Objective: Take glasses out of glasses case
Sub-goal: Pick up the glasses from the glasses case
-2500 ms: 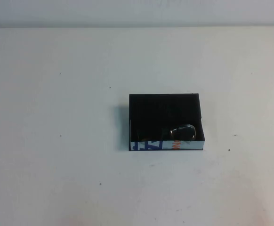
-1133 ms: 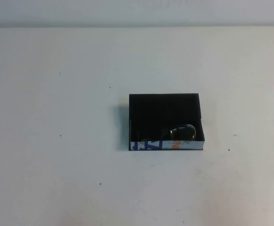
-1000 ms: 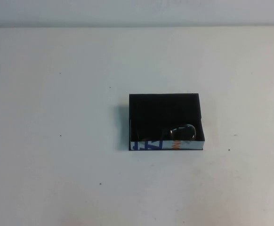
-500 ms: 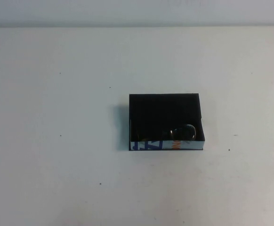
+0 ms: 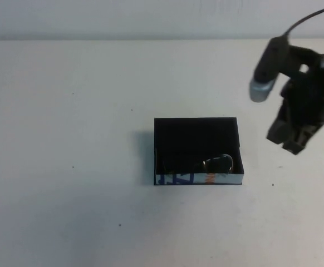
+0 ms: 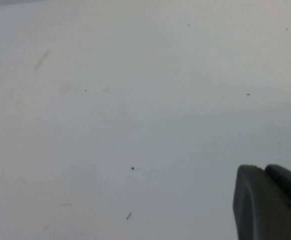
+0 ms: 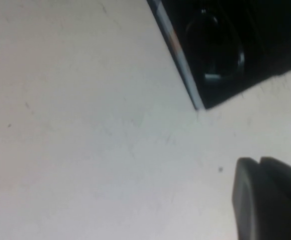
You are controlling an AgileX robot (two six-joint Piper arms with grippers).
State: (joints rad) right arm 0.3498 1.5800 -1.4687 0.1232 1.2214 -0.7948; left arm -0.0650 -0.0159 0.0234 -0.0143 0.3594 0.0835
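The glasses case (image 5: 190, 139), a shallow black box with a white printed side facing me, lies open at the table's middle. The dark glasses (image 5: 217, 164) lie folded inside it, in its near right corner. My right gripper (image 5: 289, 142) hangs above the table to the right of the case, shut and empty. In the right wrist view, the case corner (image 7: 177, 49) and the glasses (image 7: 214, 55) show beyond the gripper (image 7: 259, 161). My left gripper (image 6: 263, 167) is shut and empty over bare table. It is out of the high view.
The white table (image 5: 67, 167) has only small dark specks around the case. The right arm (image 5: 312, 83) and a grey cylinder (image 5: 265, 72) on it reach in from the far right.
My right arm has come into the high view at the upper right and now hangs right of the case. The case and glasses lie as before.
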